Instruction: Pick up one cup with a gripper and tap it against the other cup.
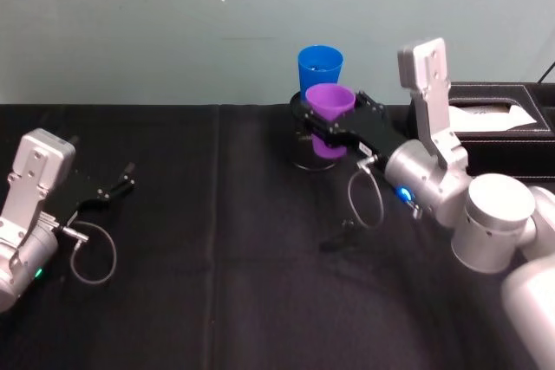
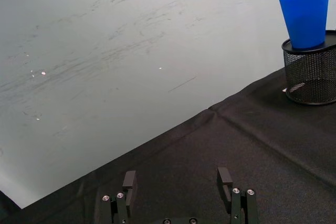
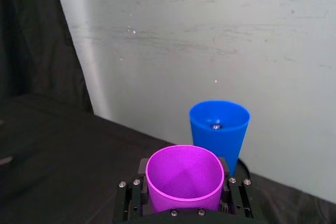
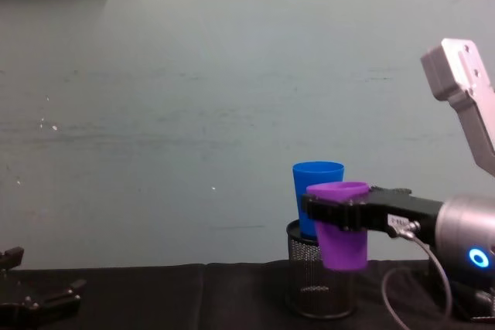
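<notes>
the black-draped table [image 1: 217,283] is carrying everything, its cloth running back to a pale wall. on it, at about one o'clock from the table's middle in the head view, the black mesh holder [image 4: 319,287] is standing upright and serving as a pedestal: the blue cup [image 1: 320,67] is sitting on top of it, rim up, which is putting its side wall at a height an arm can reach level.

the right arm is reaching in from four o'clock, and the right gripper [image 1: 334,127] is clamping the purple cup [image 1: 329,107] between its flat jaws just under the rim, holding it upright and clear of the table. gripping high on the taper is likely keeping the cup from slipping down through the jaws. in the chest view the purple cup [image 4: 341,224] is overlapping the blue one and the holder, its rim a little below the blue rim; from the right wrist view the blue cup [image 3: 219,132] is sitting just beyond it at about one o'clock. whether the two walls are touching i cannot tell; they are at least very near, so the tap looks imminent or under way.

the left gripper [image 1: 111,186] is resting at nine o'clock, well apart from the cups, jaws spread and holding nothing, parked out of the way.
</notes>
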Controlling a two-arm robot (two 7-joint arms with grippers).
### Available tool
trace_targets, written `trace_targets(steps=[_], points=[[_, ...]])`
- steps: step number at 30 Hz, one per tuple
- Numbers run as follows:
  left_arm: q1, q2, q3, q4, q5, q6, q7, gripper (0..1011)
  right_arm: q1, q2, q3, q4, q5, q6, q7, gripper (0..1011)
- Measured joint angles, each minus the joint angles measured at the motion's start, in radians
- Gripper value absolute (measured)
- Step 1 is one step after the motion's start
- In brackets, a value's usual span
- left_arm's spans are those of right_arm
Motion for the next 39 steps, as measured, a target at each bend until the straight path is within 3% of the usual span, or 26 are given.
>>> trace_targets(steps=[8,10,16,24,29,39], points=[[0.0,0.0,0.0,0.0,0.0,0.0,0.0,1000,-0.126,0.032,0.007,-0.114,-0.015,-0.024,-0.015,746],[0.0,0.0,0.0,0.0,0.0,0.0,0.0,1000,-0.184,0.043,0.008,-0.144,-0.031,-0.079,-0.018,746],[0.0,0.0,0.0,0.0,0.0,0.0,0.0,1000,-0.258,0.036,0.012,-0.124,-0.063,-0.234,-0.018,746],[0.0,0.0,0.0,0.0,0.0,0.0,0.0,1000,-0.257,-0.005,0.01,-0.015,-0.1,-0.335,-0.024,746],[0.0,0.0,0.0,0.0,0.0,0.0,0.0,1000,-0.243,-0.027,0.013,0.037,-0.114,-0.359,-0.02,746],[0.0,0.0,0.0,0.0,0.0,0.0,0.0,1000,-0.23,-0.05,0.021,0.071,-0.138,-0.373,-0.011,746]])
